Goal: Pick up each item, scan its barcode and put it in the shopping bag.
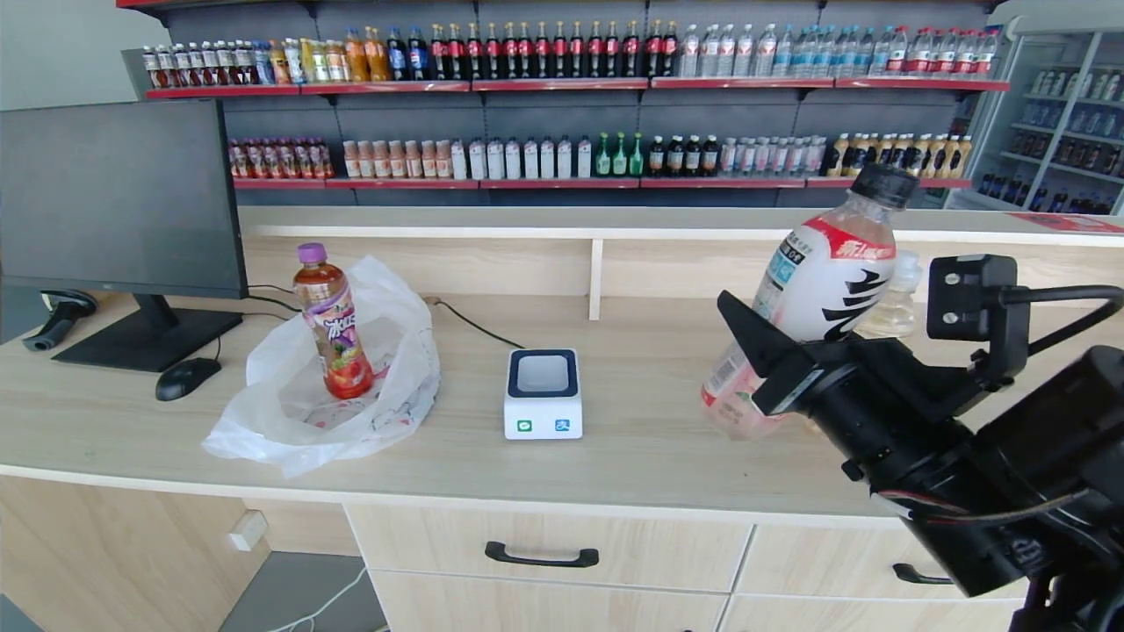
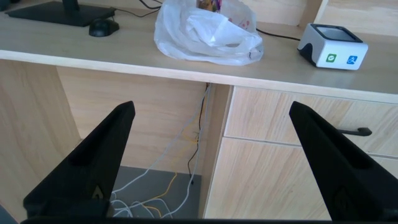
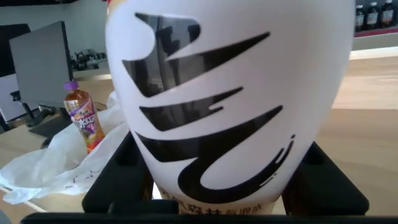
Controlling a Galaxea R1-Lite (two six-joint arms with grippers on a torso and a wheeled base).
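Over the wooden counter (image 1: 632, 421) your right gripper (image 1: 766, 362) clamps the black-capped bottle (image 1: 825, 281), black strokes on white, your left gripper (image 2: 211, 112) gaping.

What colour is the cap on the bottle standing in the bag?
Purple plastic cap; clearest in the head view.

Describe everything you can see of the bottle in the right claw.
The bottle is plastic, with a black cap, a white sleeve bearing a red band and black brush strokes, and a pale pink see-through base. It is tilted, cap uppermost, above the counter right of the scanner. The right claw grips its lower body.
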